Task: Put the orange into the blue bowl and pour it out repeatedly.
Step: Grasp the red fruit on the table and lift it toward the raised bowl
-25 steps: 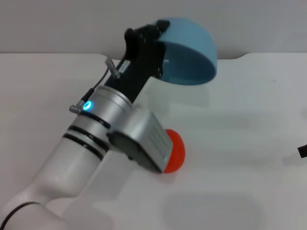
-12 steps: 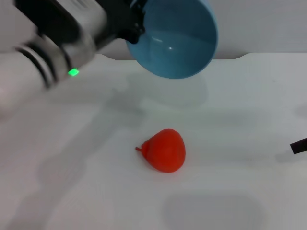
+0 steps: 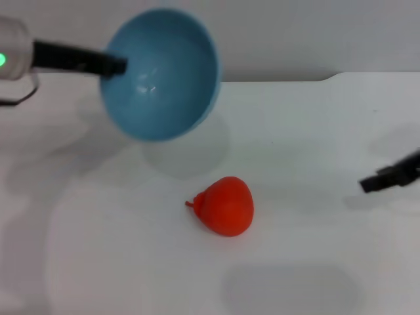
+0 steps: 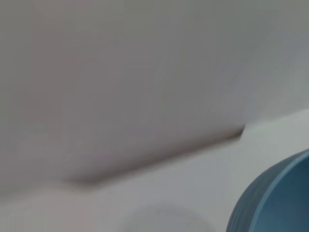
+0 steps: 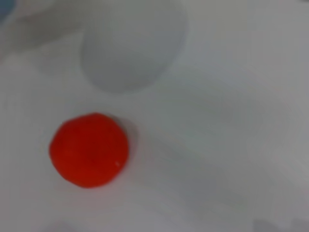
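At the far left of the head view, the left gripper (image 3: 117, 65) is seen reaching in from the left edge, its dark fingers closed on the rim of the blue bowl (image 3: 161, 72). A green light is shown on the pale arm behind it. The bowl is held well above the white table (image 3: 315, 164), tipped on its side so that its open mouth faces the near left; its glossy inside is seen to be empty. A soft round shadow is cast on the table below the bowl and slightly nearer. In the left wrist view only a curved part of the bowl is shown at one corner, with the table's far edge and a grey wall behind it.

Near the middle of the table, the orange (image 3: 226, 205) is seen lying on the surface, well apart from the bowl and nearer than the bowl's shadow, its small stem nub pointing left. In the right wrist view the orange (image 5: 89, 149) is shown from above, resting alone beside that same shadow.

At the far right edge, the right gripper (image 3: 387, 176) is seen only as a dark tip above the table, well away from the orange; whether its fingers are apart or together cannot be told, as too little of it is visible.
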Robot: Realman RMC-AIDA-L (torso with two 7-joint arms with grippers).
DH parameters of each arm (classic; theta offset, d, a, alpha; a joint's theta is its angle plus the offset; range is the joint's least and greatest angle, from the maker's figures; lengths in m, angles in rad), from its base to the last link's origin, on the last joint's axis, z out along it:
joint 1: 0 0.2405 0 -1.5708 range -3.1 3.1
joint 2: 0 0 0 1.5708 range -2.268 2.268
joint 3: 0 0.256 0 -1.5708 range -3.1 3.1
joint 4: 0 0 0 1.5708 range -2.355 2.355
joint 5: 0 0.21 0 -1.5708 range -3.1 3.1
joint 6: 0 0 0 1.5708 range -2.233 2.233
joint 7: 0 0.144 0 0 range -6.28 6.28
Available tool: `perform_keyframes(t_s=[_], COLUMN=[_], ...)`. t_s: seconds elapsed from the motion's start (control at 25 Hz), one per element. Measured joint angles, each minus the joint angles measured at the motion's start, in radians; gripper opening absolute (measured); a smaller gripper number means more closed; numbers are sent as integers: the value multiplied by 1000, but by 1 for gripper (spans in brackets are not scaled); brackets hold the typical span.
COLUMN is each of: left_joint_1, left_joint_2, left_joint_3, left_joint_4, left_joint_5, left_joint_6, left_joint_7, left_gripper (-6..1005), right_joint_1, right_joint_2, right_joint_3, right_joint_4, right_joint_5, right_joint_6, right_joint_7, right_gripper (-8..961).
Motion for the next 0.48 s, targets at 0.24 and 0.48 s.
perform_keyframes(t_s=[0.24,0.48], left_joint_1=[-20,23], left_joint_2=[-4,-4], left_joint_3=[-53,-73], left_joint_4=[0,31], left_joint_5=[180,203], left_joint_6=[221,311], left_joint_7=[-63,-88], left_gripper=[-2,-1], right_joint_1=[16,21], right_joint_2=[0,0], right_joint_3=[-202,-446], right_joint_4=[34,88], right_joint_5=[108,127], right_joint_6=[154,361], right_joint_7=[-66,-154], right_gripper=[426,428])
